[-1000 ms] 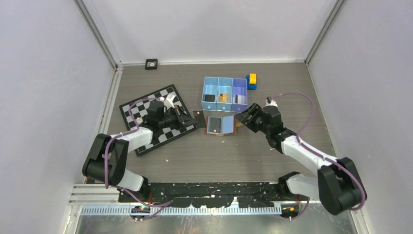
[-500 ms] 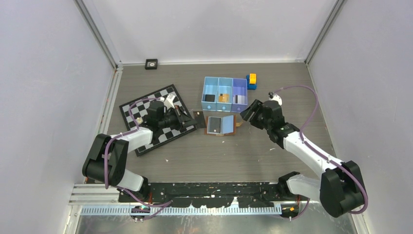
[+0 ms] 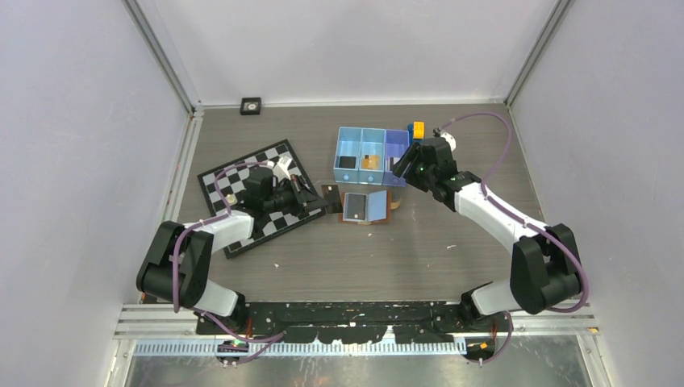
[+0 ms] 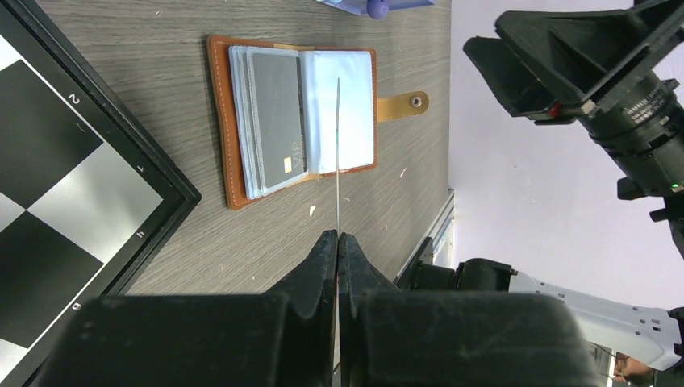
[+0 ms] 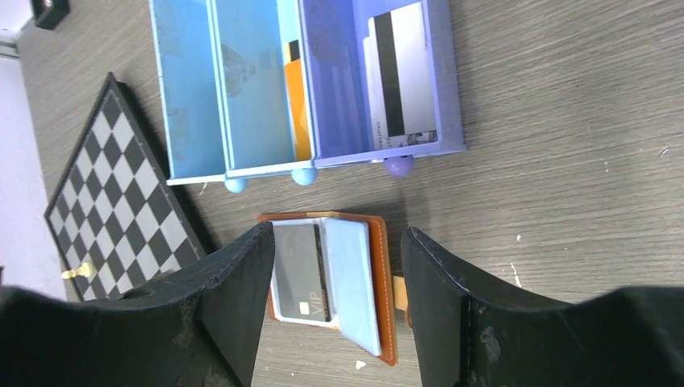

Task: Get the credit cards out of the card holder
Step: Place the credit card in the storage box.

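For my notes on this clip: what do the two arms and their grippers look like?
The left arm and right arm are built alike: white links between bulky black joints, each with a looping purple cable running along it. The left gripper and right gripper have matte black, wedge-shaped fingers that taper towards the tips.

walls (image 3: 355, 48): plain pale grey, three sides | corner posts (image 3: 161, 56): aluminium | tabletop (image 3: 403, 250): grey wood grain | near edge: black rail (image 3: 355, 310) | light: even, soft
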{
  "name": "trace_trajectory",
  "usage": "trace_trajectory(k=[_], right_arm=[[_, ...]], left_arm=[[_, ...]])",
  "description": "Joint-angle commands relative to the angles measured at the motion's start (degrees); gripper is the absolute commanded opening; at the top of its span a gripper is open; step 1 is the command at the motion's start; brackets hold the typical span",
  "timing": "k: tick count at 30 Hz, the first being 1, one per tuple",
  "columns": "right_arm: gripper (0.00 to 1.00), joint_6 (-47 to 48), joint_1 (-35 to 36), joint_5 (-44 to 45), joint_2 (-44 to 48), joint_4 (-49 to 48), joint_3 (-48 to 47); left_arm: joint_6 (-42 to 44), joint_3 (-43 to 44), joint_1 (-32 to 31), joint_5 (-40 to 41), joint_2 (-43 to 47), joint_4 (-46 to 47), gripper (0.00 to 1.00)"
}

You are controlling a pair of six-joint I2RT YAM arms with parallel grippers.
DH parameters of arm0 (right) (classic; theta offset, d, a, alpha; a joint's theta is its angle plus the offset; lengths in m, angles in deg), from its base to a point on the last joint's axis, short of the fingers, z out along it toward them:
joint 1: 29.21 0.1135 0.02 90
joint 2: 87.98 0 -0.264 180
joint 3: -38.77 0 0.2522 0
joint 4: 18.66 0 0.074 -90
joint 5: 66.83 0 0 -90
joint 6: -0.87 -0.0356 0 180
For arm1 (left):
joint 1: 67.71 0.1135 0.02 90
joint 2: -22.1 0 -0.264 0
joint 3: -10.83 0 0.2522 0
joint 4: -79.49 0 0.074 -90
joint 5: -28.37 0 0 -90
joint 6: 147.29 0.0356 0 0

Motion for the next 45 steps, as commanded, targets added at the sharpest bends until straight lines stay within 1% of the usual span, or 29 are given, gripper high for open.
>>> trace_trajectory(k=[1, 6, 10, 12, 14, 19, 25, 27, 30, 33, 35, 39, 43, 45], right_arm=[[0.63, 1.3, -0.1, 1.7, -1.3, 0.5, -2.1], [0.63, 2.0, -0.1, 1.7, -0.3, -1.7, -0.3], [0.60, 1.7, -0.1, 0.8, -1.3, -1.5, -0.5], [0.57, 1.1, -0.1, -0.5, -1.0, -2.1, -0.1], [0.57, 0.6, -0.1, -1.0, 0.0, -3.0, 1.0], [0.58, -0.3, -0.1, -3.1, 2.5, -5.9, 2.9], [0.58, -1.6, -0.1, -3.9, 4.3, -7.3, 4.3], [0.58, -1.9, -0.1, -6.1, 5.0, -7.7, 4.7], [0.58, -2.0, -0.1, -6.3, 6.0, -7.8, 5.0], [0.58, -2.2, -0.1, -6.1, 6.4, -7.8, 5.3], [0.58, -2.2, -0.1, -5.8, 6.0, -7.7, 5.3], [0.58, -2.5, -0.1, -6.1, 4.6, -8.1, 5.3], [0.58, -2.6, -0.1, -6.2, 4.2, -8.0, 5.2], [0.58, -2.5, -0.1, -6.3, 4.4, -8.1, 5.2]], left_arm=[[1.9, 1.6, -0.5, -0.5, 1.5, 1.7, 0.00], [6.0, 6.0, -1.5, 0.9, 1.4, -3.1, 0.00], [6.7, 10.5, -1.6, 1.3, -0.2, -6.2, 0.00], [7.2, 13.1, -1.6, 2.0, -0.7, -8.4, 0.00], [6.8, 15.6, -1.6, 3.1, -1.8, -9.5, 0.00], [4.2, 23.6, -1.6, 3.6, -7.8, -9.7, 0.00], [5.3, 33.5, -1.7, 3.2, -15.4, -11.0, 0.00], [7.0, 37.5, -1.7, 3.1, -18.1, -13.9, 0.00], [11.1, 44.1, -1.9, 3.0, -22.3, -19.6, 0.00], [17.5, 51.8, -3.1, 4.9, -26.8, -27.5, 0.00], [19.9, 54.9, -3.6, 6.3, -29.5, -30.6, 0.00], [20.8, 58.7, -3.8, 6.5, -33.6, -33.6, 0.00], [23.3, 65.9, -3.8, 9.1, -37.9, -42.0, 0.00], [24.0, 66.9, -3.8, 9.9, -38.8, -43.2, 0.00]])
